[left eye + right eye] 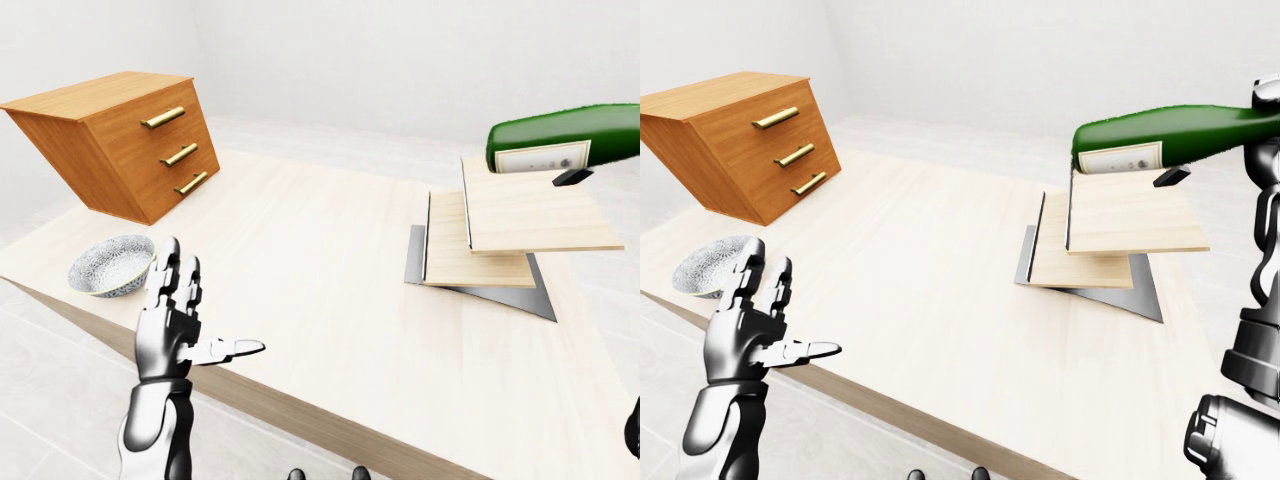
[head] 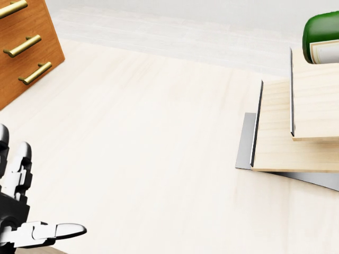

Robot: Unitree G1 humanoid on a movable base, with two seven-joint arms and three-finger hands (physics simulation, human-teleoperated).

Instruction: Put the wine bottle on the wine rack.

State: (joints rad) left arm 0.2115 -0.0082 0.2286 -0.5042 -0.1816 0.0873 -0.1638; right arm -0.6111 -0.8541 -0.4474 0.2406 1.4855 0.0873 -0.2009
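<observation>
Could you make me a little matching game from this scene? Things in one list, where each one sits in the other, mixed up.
Things:
1. bottle
2. bowl
3. drawers
4. left hand

Places (left-eye view):
A. open, at the table's near edge, holding nothing
B. far left of the table, tilted, brass handles
C. lying sideways in the air above the rack, on the right
D. on the table, near left corner, below the drawers in the picture

Pairs: 1-C, 2-D, 3-B, 4-A
</observation>
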